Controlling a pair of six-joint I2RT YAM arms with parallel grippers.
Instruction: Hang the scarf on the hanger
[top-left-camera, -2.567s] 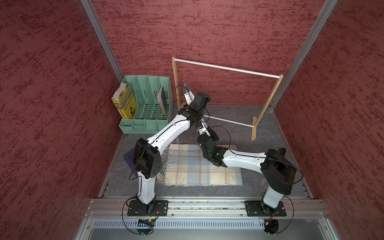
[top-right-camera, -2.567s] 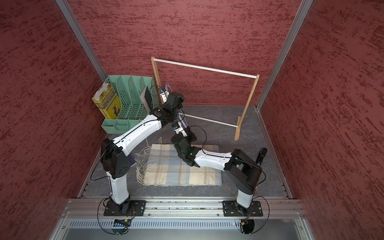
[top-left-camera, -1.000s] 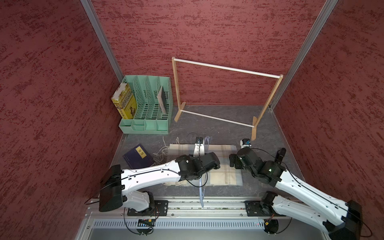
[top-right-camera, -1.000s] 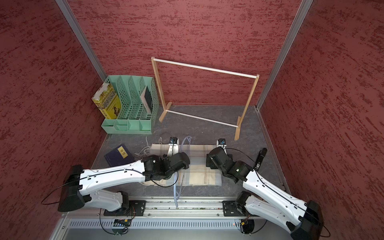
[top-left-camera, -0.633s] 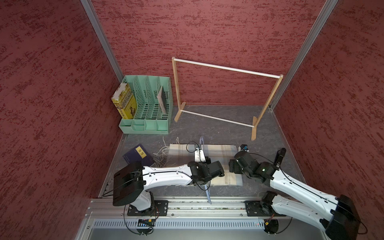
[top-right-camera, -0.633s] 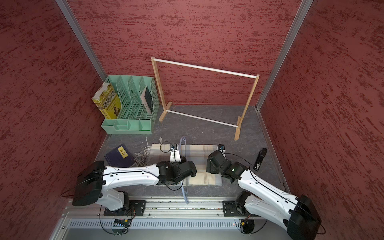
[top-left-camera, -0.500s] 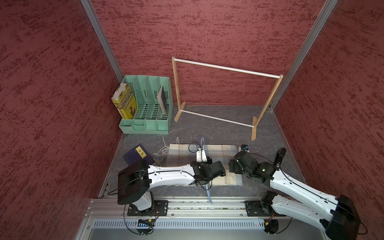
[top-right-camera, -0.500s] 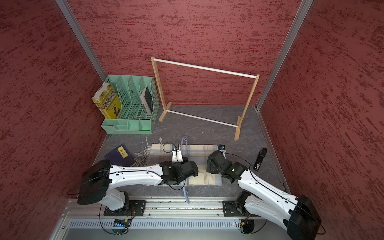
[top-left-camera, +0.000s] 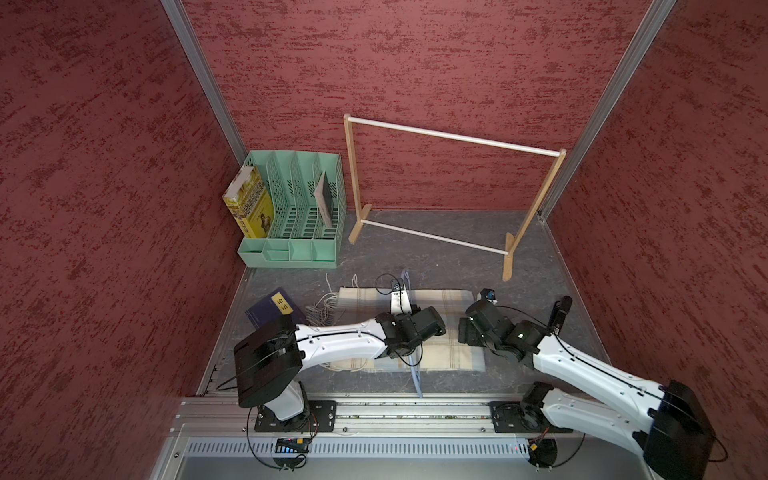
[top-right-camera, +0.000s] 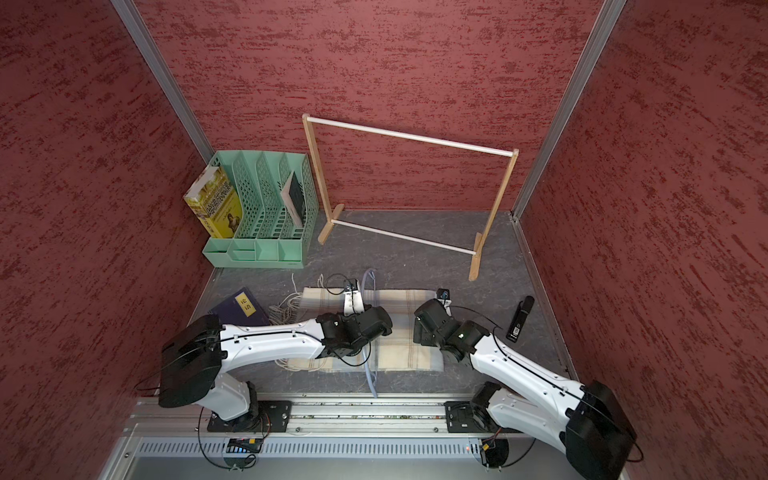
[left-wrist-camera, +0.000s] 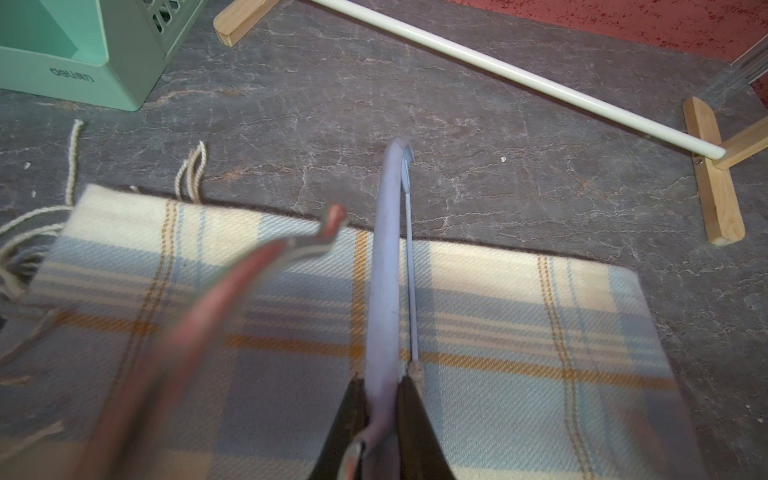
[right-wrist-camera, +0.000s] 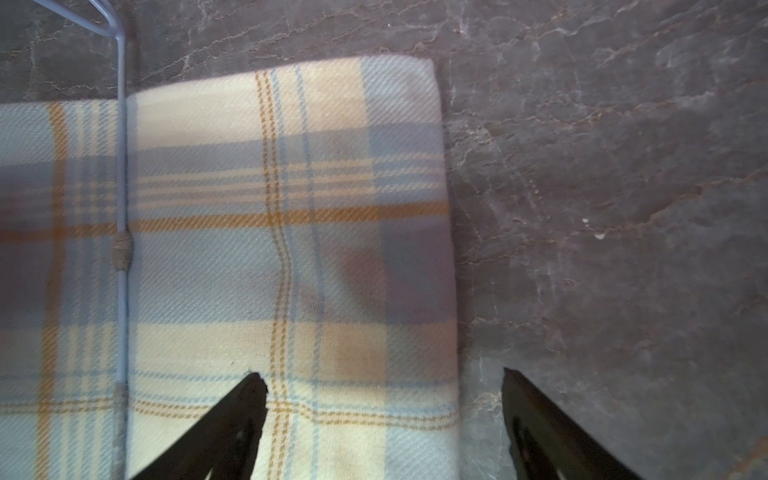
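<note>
The scarf (top-left-camera: 453, 351) lies flat on the counter (top-left-camera: 415, 257), lower centre in both top views. The left claw (left-wrist-camera: 381, 384) is clamped on the light, stiff hanger (left-wrist-camera: 384, 291) held across it. The right claw (right-wrist-camera: 382, 376) gapes over the folded edge; the cloth looks soft and limp, best pinched there.

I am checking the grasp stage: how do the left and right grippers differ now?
The left gripper is shut on the hanger; the right gripper is open and holds nothing. The left is over the middle of the scarf, the right straddles its folded end. Both are low above it.
</note>
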